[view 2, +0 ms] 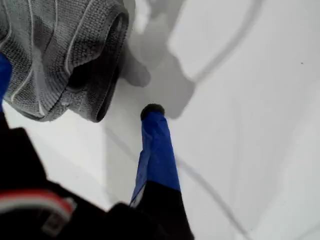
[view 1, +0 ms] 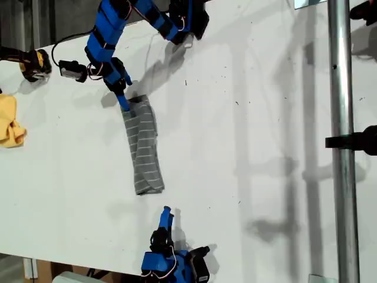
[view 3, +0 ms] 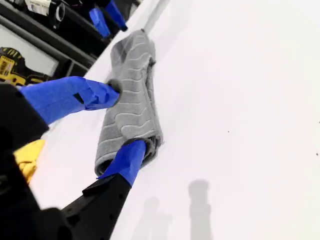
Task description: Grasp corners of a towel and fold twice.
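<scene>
The grey striped towel [view 1: 144, 147] lies folded into a long narrow strip on the white table [view 1: 247, 118]. My first gripper [view 1: 123, 101] is at the strip's far end, near the exterior view's top. It is open [view 2: 77, 87]: one fingertip [view 2: 152, 110] is above the table beside the bunched towel end [view 2: 65, 55], and the other finger is at the frame edge over the cloth. My second gripper [view 1: 166, 213] is partly closed just short of the strip's near end, and its fingers frame that end of the towel [view 3: 131, 100] in its wrist view [view 3: 125, 121]. Single corners are tucked into the folds.
A yellow cloth [view 1: 10, 121] lies at the exterior view's left edge. A yellow-and-black tool [view 1: 32, 65] sits at the upper left. A metal pole [view 1: 341, 141] with a black clamp [view 1: 359, 140] runs down the right side.
</scene>
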Controlling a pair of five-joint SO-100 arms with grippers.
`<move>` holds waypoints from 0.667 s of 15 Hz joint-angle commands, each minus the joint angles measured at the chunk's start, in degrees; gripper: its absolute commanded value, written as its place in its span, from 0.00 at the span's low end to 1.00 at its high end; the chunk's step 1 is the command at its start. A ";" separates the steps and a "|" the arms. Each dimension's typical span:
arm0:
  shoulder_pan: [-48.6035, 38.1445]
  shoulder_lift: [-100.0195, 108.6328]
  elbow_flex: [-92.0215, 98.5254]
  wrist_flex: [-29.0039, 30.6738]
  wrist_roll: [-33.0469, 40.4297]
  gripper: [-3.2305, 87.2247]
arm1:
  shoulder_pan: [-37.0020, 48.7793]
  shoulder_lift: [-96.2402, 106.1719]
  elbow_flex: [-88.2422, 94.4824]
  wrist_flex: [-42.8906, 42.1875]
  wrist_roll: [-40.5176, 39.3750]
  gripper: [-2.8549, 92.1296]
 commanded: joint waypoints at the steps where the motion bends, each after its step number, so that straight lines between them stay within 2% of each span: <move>1: -0.44 0.44 -0.62 0.53 -0.70 0.23 | -1.58 -10.55 -10.55 -0.88 -0.53 0.54; 5: -0.97 0.44 -0.97 1.85 -1.41 0.23 | -7.21 -25.22 -28.39 6.06 -0.09 0.46; 6: -1.05 0.44 -0.97 2.11 -1.49 0.23 | -9.14 -27.07 -31.82 7.21 0.53 0.34; 10: -1.41 0.44 -1.14 2.46 -1.58 0.23 | -14.15 -27.69 -35.95 8.17 3.78 0.04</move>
